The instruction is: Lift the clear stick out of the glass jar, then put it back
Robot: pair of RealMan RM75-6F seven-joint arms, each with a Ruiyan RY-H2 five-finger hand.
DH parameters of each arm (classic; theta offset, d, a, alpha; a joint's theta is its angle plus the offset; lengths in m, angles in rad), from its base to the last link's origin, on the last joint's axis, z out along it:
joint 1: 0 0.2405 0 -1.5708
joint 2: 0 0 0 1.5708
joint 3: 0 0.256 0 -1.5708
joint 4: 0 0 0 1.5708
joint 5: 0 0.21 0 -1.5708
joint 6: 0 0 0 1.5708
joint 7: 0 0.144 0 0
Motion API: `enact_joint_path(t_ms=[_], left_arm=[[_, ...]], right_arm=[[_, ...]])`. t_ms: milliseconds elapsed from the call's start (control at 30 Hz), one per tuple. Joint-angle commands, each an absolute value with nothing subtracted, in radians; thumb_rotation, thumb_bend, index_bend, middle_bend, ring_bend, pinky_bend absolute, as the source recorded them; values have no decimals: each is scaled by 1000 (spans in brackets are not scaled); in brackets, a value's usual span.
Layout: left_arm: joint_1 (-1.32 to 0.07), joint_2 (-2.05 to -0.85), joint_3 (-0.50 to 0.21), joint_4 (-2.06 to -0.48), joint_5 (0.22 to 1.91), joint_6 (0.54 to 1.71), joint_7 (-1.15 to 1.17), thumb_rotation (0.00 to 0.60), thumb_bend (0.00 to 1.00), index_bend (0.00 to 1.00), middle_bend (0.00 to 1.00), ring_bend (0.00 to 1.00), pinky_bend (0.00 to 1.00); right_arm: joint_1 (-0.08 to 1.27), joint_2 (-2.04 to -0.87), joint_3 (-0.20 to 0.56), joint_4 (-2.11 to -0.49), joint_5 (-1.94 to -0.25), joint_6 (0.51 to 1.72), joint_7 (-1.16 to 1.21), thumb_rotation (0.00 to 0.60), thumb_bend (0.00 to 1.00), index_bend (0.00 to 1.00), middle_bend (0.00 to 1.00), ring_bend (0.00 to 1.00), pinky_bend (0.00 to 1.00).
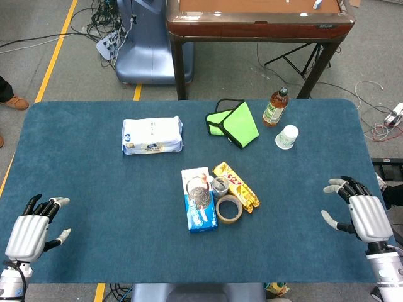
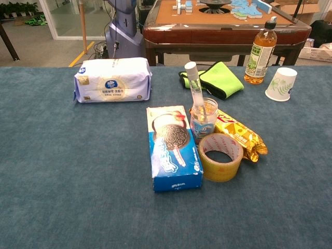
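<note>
The clear stick (image 2: 194,83) stands in the glass jar (image 2: 203,120) near the middle of the frame in the chest view, leaning slightly toward the upper left, its white top well above the jar's rim. In the head view the jar (image 1: 220,185) shows from above at the centre of the table, and the stick is too foreshortened to make out.

Touching the jar on its lower side is a roll of yellowish tape (image 2: 221,156), lying flat. To the left of the jar lies a blue cookie box (image 2: 173,147), just beside it. To the right, a yellow snack packet (image 2: 239,134) runs diagonally behind the tape toward the lower right.

Further up the frame, a green cloth (image 2: 220,79) lies folded behind the jar. A bottle of brown tea (image 2: 259,51) stands upright in the upper right, with a white paper cup (image 2: 280,83) standing upside down just to the right of it. A white pack of tissues (image 2: 113,79) sits in the upper left.

All rest on the blue table (image 1: 94,207).

Only the head view shows the 2 hands. The left hand (image 1: 33,228) is at the lower left corner, fingers spread and holding nothing. The right hand (image 1: 360,212) is at the lower right edge, fingers likewise apart and empty. Both are well apart from the jar.
</note>
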State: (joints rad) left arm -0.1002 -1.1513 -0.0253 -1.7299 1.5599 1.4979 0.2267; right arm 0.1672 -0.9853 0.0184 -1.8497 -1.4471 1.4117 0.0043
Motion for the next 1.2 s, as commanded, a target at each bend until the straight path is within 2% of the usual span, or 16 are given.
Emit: enact_joint_path(t_ms=[33, 267, 467, 700, 967, 1200], left_arm=[[-101, -1151, -25, -1729, 1558, 1496, 227, 600, 239, 248, 253, 296, 79], [-96, -1145, -22, -1730, 1566, 1507, 218, 600, 238, 249, 253, 295, 79], [-89, -1136, -19, -1736, 1568, 1517, 216, 600, 239, 249, 253, 296, 80], [-85, -1124, -19, -1741, 1568, 1522, 216, 600, 238, 249, 253, 296, 79], [-80, -1120, -18, -1737, 1561, 1523, 213, 600, 239, 249, 253, 296, 79], [-77, -1118, -19, -1737, 1559, 1527, 208, 600, 239, 249, 253, 296, 79]], right_arm=[[175, -992, 25, -1849, -1453, 1400, 4, 600, 341, 356, 264, 144, 191], [279, -1031, 85, -1842, -1425, 1274, -31, 600, 336, 356, 266, 144, 191], [413, -1103, 148, -1847, -1354, 1114, -95, 600, 336, 379, 267, 144, 191], [539, -1191, 197, -1832, -1270, 982, -156, 600, 336, 380, 267, 143, 191], [643, -1296, 227, -1763, -1172, 909, -221, 600, 336, 383, 267, 144, 191], [695, -1361, 234, -1707, -1130, 891, -240, 600, 342, 409, 267, 144, 191]])
